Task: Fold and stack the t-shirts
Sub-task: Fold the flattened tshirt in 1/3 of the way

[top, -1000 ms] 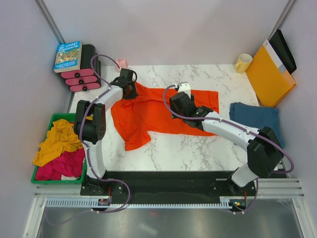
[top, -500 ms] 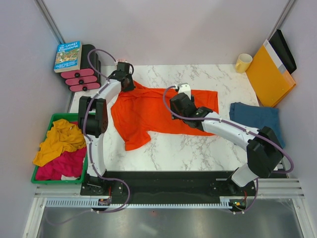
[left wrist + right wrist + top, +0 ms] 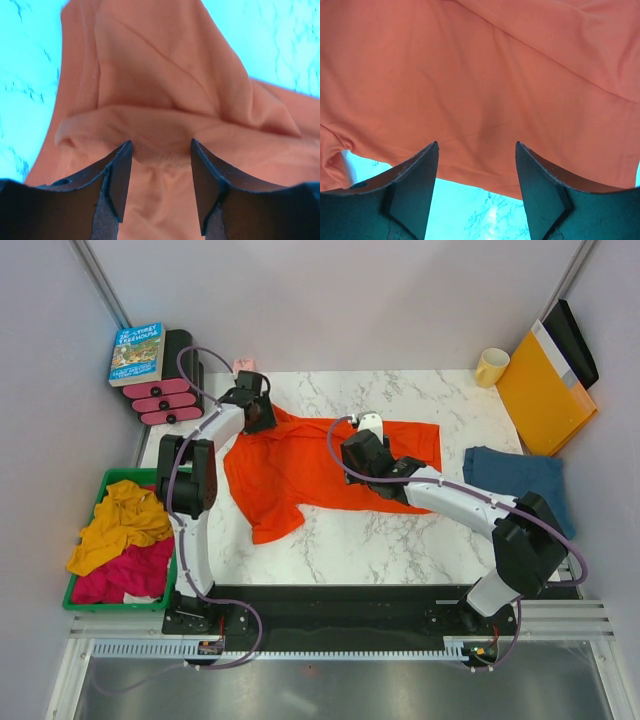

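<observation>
The bright orange-red t-shirt (image 3: 300, 465) lies spread and wrinkled on the marble table (image 3: 400, 540). My left gripper (image 3: 258, 416) stands open over its far left corner. In the left wrist view its jaws (image 3: 160, 150) straddle a bunched fold of the orange cloth (image 3: 165, 90) without pinching it. My right gripper (image 3: 360, 445) hovers open above the shirt's middle. Seen from the right wrist, its fingers (image 3: 476, 150) frame the shirt's edge (image 3: 485, 100) and bare marble. The dark blue t-shirt (image 3: 515, 480) lies folded at the right.
An orange-yellow envelope (image 3: 545, 390) leans at the right wall, with a yellow mug (image 3: 491, 366) beside it. A green bin (image 3: 120, 474) of yellow and pink cloth sits left of the table. A book (image 3: 137, 352) rests on a small black chest with pink drawers at the back left.
My left gripper pulled the shirt's corner toward the back left, then opened and let it go. The right arm has barely moved.
</observation>
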### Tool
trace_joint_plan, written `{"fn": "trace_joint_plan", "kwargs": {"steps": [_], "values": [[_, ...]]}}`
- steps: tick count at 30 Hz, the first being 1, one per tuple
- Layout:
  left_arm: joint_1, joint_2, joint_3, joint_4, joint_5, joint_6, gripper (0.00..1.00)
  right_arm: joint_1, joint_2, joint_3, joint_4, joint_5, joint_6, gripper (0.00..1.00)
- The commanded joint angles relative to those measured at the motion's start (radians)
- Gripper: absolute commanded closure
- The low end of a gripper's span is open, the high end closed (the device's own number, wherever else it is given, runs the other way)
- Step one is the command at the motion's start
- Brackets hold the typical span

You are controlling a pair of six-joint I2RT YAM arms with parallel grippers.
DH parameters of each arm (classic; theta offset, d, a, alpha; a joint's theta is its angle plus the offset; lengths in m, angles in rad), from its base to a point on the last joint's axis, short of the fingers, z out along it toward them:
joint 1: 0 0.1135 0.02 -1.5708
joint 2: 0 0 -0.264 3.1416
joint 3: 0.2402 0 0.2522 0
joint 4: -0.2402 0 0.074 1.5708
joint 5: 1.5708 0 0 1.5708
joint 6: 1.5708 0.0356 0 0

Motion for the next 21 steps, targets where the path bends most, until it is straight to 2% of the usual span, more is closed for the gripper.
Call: {"fn": "trace_joint_plan", "kwargs": {"steps": [1,4,11,14,21], "values": [[-0.039,-0.129,-0.108,0.069,0.013,-0.031,0.45,0.004,0.019,0.004,0.044,-0.022,0.021,0.3],[-0.073,-0.159,-0.193,0.118,0.048,-0.049,0.49,0.002,0.024,0.001,0.05,-0.038,0.029,0.3],[-0.127,-0.198,-0.291,0.198,0.026,-0.055,0.47,0.002,0.014,-0.022,0.058,-0.05,0.036,0.3],[-0.125,-0.184,-0.276,0.204,0.018,-0.045,0.47,0.002,0.01,-0.026,0.058,-0.047,0.036,0.31],[-0.113,-0.103,-0.13,0.146,-0.019,-0.002,0.51,0.002,0.004,-0.034,0.058,-0.038,0.024,0.3]]}}
